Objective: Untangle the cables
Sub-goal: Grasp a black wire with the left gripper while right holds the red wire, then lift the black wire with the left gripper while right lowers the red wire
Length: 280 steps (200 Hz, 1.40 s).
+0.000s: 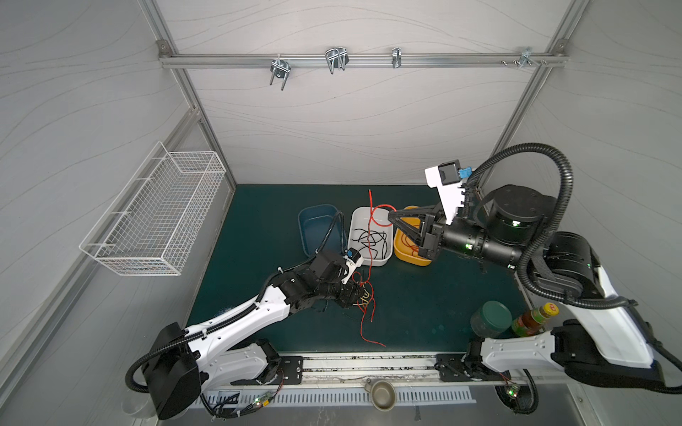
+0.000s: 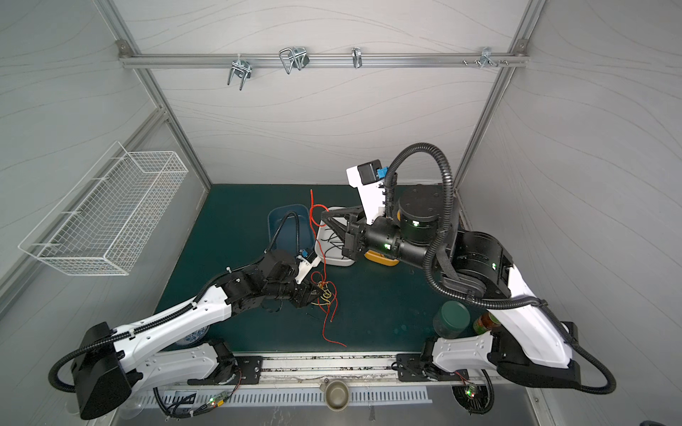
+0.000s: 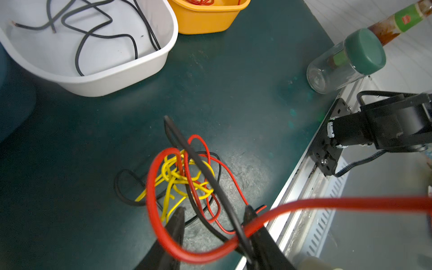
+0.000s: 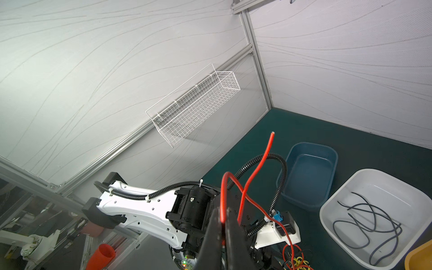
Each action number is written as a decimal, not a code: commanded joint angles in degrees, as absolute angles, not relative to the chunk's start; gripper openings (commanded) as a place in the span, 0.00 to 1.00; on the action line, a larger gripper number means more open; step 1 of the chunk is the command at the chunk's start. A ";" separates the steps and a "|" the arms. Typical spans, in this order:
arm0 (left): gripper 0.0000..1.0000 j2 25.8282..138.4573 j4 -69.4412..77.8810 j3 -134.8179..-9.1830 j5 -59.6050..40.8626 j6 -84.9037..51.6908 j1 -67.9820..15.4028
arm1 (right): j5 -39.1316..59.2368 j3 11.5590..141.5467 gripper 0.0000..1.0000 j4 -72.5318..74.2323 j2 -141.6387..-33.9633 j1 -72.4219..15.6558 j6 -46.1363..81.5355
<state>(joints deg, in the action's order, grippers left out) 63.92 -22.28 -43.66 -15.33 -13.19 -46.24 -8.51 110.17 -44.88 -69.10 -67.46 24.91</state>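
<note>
Right now, your right gripper [image 1: 391, 217] hangs over the white tub [image 1: 376, 262], its jaws pressed together on a red cable [image 4: 257, 169]. The right wrist view shows the strand pinched between the two tips, with one free end sticking up past them. From that pinch the red cable drops to the tangle [image 1: 363, 297], which lies on the green mat [image 1: 424, 295] just in front of the white tub.

Your left gripper [image 3: 214, 216] sits low at that tangle. Its jaws stand apart, and red and black strands of the knot lie in the gap between them. A black strand and the thick red one cross one finger [image 3: 251, 217], but you cannot tell whether it presses on them. The yellow strands are bunched in the middle of the knot.

Loose black cables [image 3: 93, 35] lie inside the white tub, and red ones [image 3: 201, 1] show in the orange tub [image 3: 205, 21] beside it. The blue tub [image 1: 313, 225] stands on the white tub's other side.
</note>
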 commanded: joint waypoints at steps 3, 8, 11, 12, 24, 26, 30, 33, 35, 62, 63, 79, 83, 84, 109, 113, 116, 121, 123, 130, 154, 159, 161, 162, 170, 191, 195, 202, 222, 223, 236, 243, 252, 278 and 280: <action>0.33 64.51 -23.25 -47.17 -15.41 -11.60 -46.46 | -8.77 109.66 0.00 -42.36 -67.74 -67.21 25.71; 0.31 64.52 -23.36 -47.28 -15.35 -11.55 -46.44 | -8.79 109.48 0.00 -42.23 -67.69 -67.24 25.86; 0.31 64.46 -23.30 -47.34 -15.30 -11.47 -46.42 | -8.72 109.37 0.00 -42.19 -67.57 -67.24 25.84; 0.30 64.48 -23.34 -47.36 -15.25 -11.45 -46.41 | -8.71 109.31 0.00 -42.15 -67.53 -67.24 25.84; 0.26 64.27 -23.35 -47.37 -15.04 -11.27 -46.41 | -8.87 108.82 0.00 -41.96 -67.20 -67.24 25.84; 0.25 64.25 -23.41 -47.37 -14.99 -11.30 -46.43 | -8.94 108.75 0.00 -41.93 -67.16 -67.19 25.84; 0.23 64.17 -23.43 -47.46 -14.80 -11.15 -46.41 | -9.13 108.64 0.00 -41.97 -67.07 -67.24 25.89; 0.21 64.01 -23.58 -47.53 -14.66 -11.11 -46.45 | -9.33 108.57 0.00 -41.93 -67.05 -67.24 25.85; 0.21 63.97 -23.63 -47.54 -14.56 -11.06 -46.48 | -9.49 108.48 0.00 -41.97 -66.93 -67.19 25.80; 0.09 62.33 -24.64 -47.80 -13.95 -10.73 -46.46 | -13.56 107.73 0.00 -42.81 -65.69 -67.23 24.58; 0.08 62.23 -24.67 -47.81 -13.92 -10.77 -46.48 | -13.81 107.70 0.00 -42.94 -65.63 -67.23 24.55; 0.02 60.58 -25.40 -47.83 -14.01 -10.89 -46.43 | -19.40 106.65 0.00 -44.06 -64.20 -67.23 23.97; 0.01 60.05 -25.85 -47.88 -14.03 -10.94 -46.44 | -20.83 106.09 0.00 -44.28 -63.70 -67.24 23.57; 0.00 59.95 -25.85 -47.89 -14.09 -11.01 -46.42 | -21.27 105.91 0.00 -44.29 -63.53 -67.24 23.52; 0.00 56.16 -28.52 -47.97 -14.08 -10.92 -46.44 | -30.49 100.35 0.00 -44.47 -58.76 -66.60 22.17; 0.00 55.42 -28.81 -47.83 -13.95 -10.82 -46.41 | -31.84 99.39 0.00 -44.68 -57.92 -66.27 22.08; 0.00 54.87 -29.01 -47.75 -13.83 -10.73 -46.44 | -32.80 98.70 0.00 -44.84 -57.33 -66.01 22.06; 0.00 53.97 -29.30 -47.50 -13.43 -10.56 -46.47 | -34.33 97.66 0.00 -45.18 -56.49 -65.49 22.23; 0.00 53.64 -29.34 -47.47 -13.20 -10.55 -46.42 | -34.82 97.23 0.00 -45.29 -56.02 -65.26 22.24; 0.00 52.47 -29.65 -47.18 -12.76 -10.49 -46.41 | -36.23 95.68 0.00 -45.73 -54.69 -64.31 22.26; 0.00 49.49 -32.39 -48.09 -11.44 -10.62 -46.41 | -38.41 91.43 0.00 -48.20 -50.98 -60.49 23.10; 0.00 49.04 -33.15 -48.45 -10.84 -10.74 -46.41 | -38.56 90.73 0.00 -48.85 -50.28 -59.71 23.28; 0.00 48.91 -33.49 -48.68 -10.62 -10.77 -46.41 | -38.53 90.45 0.00 -49.15 -50.14 -59.40 23.38; 0.00 48.76 -33.71 -48.73 -10.50 -10.79 -46.45 | -38.56 90.31 0.00 -49.27 -49.99 -59.23 23.42; 0.00 47.86 -34.52 -49.10 -9.37 -10.98 -46.41 | -38.46 88.99 0.00 -50.11 -48.95 -58.23 24.02; 0.00 45.07 -35.00 -49.56 -7.58 -12.51 -46.48 | -36.76 84.27 0.00 -50.45 -46.44 -56.55 25.02; 0.00 44.50 -34.92 -49.70 -7.39 -12.83 -46.42 | -36.29 83.19 0.00 -50.26 -45.89 -56.37 25.21; 0.00 43.60 -34.75 -50.08 -6.84 -13.53 -46.46 | -35.35 81.13 0.00 -49.74 -45.02 -56.12 25.66; 0.00 41.43 -34.46 -51.59 -5.30 -15.55 -46.44 | -32.21 74.83 0.00 -48.71 -43.10 -55.75 27.61; 0.00 41.33 -34.41 -51.68 -5.24 -15.69 -46.42 | -32.10 74.51 0.00 -48.66 -43.00 -55.73 27.78; 0.00 40.13 -33.63 -53.07 -5.26 -16.99 -46.41 | -29.99 70.20 0.00 -48.18 -42.26 -55.64 29.63; 0.00 39.69 -33.20 -53.89 -5.50 -17.84 -46.48 | -29.16 68.19 0.00 -47.91 -41.84 -55.54 30.61; 0.00 39.26 -32.80 -55.22 -5.84 -18.83 -46.42 | -28.82 65.17 0.00 -47.61 -41.26 -55.55 31.92; 0.00 39.45 -31.85 -60.31 -5.79 -21.01 -46.41 | -27.64 56.05 0.00 -44.39 -37.98 -55.08 34.34; 0.00 39.59 -31.89 -60.82 -5.71 -21.16 -46.45 | -27.45 55.43 0.00 -44.21 -37.80 -54.99 34.58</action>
